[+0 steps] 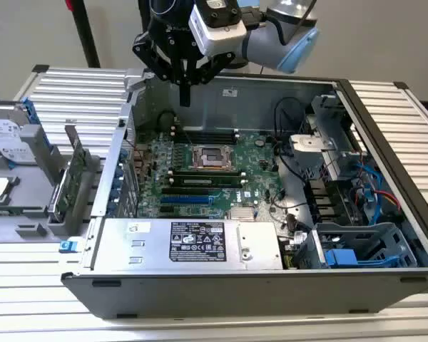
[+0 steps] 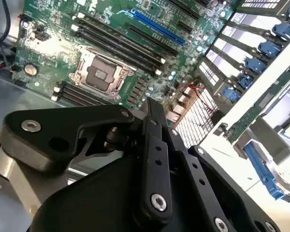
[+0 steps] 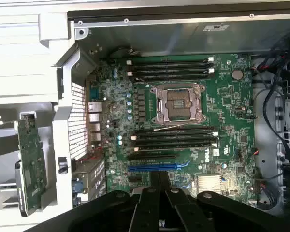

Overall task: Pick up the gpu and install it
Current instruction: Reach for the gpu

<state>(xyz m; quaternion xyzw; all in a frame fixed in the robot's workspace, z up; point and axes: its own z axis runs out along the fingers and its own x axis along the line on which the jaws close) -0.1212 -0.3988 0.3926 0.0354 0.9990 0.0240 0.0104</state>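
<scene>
Nearest in the exterior view, the ribbed tabletop carries an open computer case with a silver power supply along its near side. Beyond that lies the large green motherboard, its processor socket bare. Outside the case, toward the exterior view's left, the gpu stands on edge in a grey holder; its green board also shows in the first wrist view. A silver hard drive lies farther off on that side. Farthest back, the hand hangs above the inside of the case, fingers closed tip to tip on nothing, well apart from the gpu; both wrist views look past it onto the motherboard.
</scene>
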